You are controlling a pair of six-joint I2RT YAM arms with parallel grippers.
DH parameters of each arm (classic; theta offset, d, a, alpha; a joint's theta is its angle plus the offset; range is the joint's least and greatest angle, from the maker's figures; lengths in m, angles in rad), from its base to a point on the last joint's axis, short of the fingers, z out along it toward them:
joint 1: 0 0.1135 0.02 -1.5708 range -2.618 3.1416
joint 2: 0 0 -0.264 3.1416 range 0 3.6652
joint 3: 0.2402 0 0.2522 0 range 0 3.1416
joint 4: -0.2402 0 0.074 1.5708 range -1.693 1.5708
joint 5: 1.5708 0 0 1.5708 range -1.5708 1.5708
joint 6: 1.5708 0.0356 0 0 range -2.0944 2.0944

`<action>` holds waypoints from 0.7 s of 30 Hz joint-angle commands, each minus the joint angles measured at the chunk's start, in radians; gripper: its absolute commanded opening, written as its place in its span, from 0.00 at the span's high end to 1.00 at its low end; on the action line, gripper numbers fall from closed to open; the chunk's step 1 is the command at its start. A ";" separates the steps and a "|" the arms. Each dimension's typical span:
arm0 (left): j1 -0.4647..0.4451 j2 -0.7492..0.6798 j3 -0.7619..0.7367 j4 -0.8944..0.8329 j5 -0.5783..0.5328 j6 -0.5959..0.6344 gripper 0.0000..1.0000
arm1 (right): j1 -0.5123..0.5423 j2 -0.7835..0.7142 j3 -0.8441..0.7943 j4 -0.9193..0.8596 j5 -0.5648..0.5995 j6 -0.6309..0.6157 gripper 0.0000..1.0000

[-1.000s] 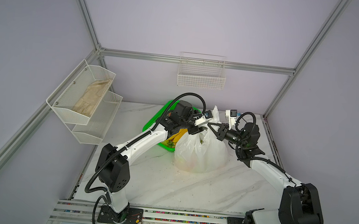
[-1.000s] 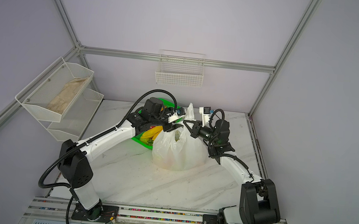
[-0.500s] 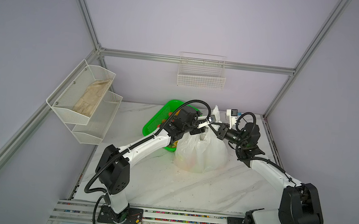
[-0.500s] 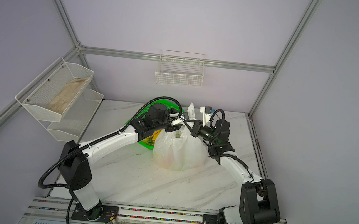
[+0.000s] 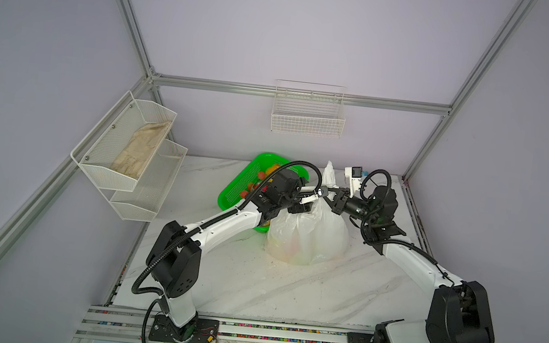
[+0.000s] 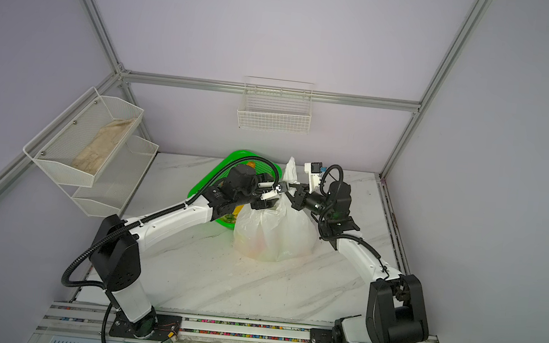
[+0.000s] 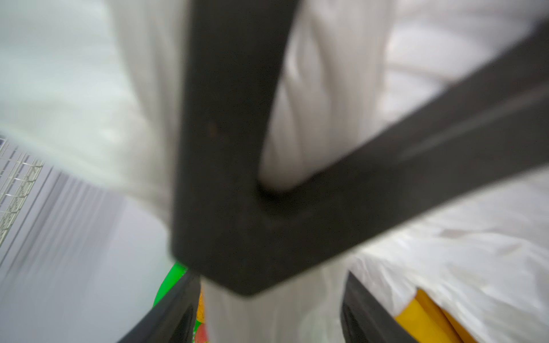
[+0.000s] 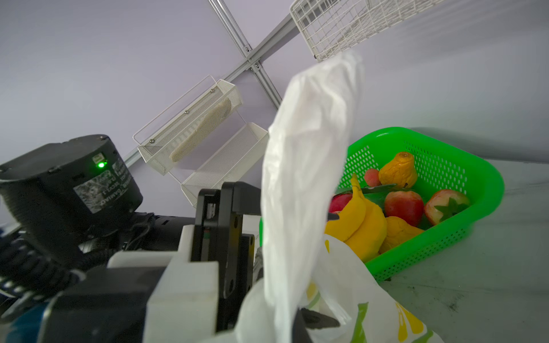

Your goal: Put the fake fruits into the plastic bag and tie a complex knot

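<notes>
Two arms meet at the neck of the plastic bag (image 5: 307,238), centre of both top views, just past the bare front stretch of worktop (image 5: 253,292). The bag stands upright and bulging, with faint fruit colours showing through low down.

Right pincer (image 5: 332,198): pressed together, pinching the gathered neck from the right of frame.

Left pincer (image 5: 314,196): comes in from the left with jaws spread. Its wrist view is blurred, but the fingers (image 7: 178,314) stand apart with a strip of white film running between them. It looks to be around the strip, not clamped.

One handle end (image 8: 306,166) stands free above the neck. No finished knot is visible.

Behind the bag to the upper left is the green basket (image 5: 240,182), with more fruits (image 8: 404,205) inside: bananas, red ones, a strawberry. Whether it touches the bag, can't tell. Farther back, a wire basket (image 5: 307,120) hangs on the rear wall.

My read is that this is the tying step, early on, with loading not fully done. Next, the left pincer needs to close on that strip and draw it across while the right holds the neck. The film is thin and slippery, so it should bite deep.
</notes>
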 commanded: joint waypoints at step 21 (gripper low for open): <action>0.174 -0.133 0.004 0.097 0.676 -0.432 0.17 | -0.017 -0.083 0.012 -0.198 -0.099 -0.495 1.00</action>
